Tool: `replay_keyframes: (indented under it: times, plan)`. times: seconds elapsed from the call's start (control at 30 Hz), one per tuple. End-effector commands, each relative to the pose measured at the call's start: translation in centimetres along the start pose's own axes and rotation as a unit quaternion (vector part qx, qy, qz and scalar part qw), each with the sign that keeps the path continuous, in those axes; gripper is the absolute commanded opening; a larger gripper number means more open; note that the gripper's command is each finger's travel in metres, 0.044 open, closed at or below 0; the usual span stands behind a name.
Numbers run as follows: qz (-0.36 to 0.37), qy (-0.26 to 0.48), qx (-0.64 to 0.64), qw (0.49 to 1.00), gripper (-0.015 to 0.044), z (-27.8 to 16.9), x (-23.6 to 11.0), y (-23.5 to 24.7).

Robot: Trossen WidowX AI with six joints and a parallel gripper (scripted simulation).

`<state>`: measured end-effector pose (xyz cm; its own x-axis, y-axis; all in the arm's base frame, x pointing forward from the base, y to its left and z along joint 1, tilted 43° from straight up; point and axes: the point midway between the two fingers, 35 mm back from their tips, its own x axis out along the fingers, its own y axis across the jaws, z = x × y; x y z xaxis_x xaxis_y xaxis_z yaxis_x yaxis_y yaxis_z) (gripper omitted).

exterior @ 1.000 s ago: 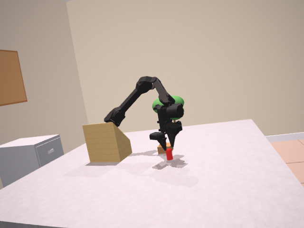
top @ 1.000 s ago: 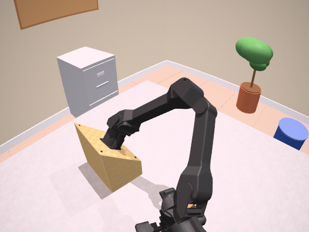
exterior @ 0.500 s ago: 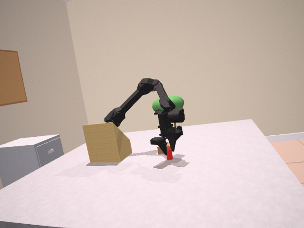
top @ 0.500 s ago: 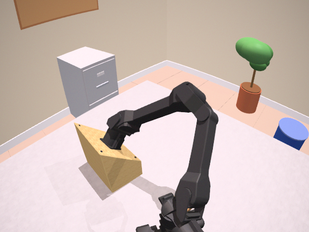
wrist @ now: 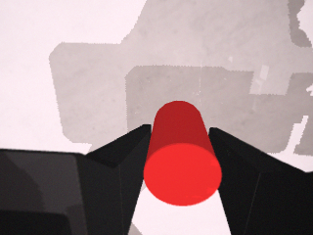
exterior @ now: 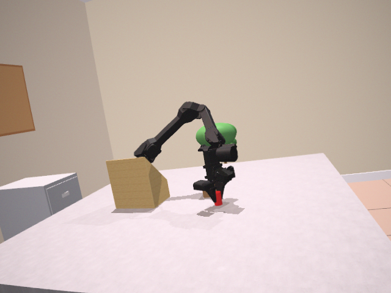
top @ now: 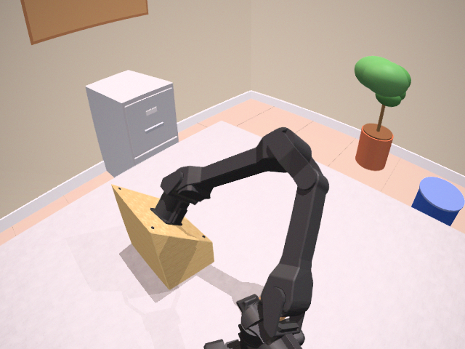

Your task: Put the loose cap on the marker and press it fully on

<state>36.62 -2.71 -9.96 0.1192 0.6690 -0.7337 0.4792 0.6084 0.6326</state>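
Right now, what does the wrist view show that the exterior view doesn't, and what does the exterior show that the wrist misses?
Only the wrist view shows the red cap standing between the two fingers, both close against its sides; whether they touch is hard to tell. Only the exterior view shows the wooden block that carries the arm, the arm's bent shape, the filing cabinet and a small tan block half hidden behind the gripper. Both show the cap upright on the white table.
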Motion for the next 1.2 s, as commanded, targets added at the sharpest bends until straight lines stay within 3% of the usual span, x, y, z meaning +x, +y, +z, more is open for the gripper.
replay_keyframes:
  times: [0.0,0.17,0.3,0.77,1.17]
  plan:
    - [0.002,0.0,0.002,1.0,0.0121,0.0,0.1,0.0]
    - [0.002,0.0,0.002,1.0,0.0088,0.0,0.1,0.0]
    - [0.002,-0.001,0.002,1.0,0.0,0.1,-0.8,0.0]
    - [0.001,-0.001,0.002,1.0,0.0,0.1,-5.8,-0.1]
    - [0.001,-0.001,0.002,1.0,0.0,-1.3,-7.2,1.6]
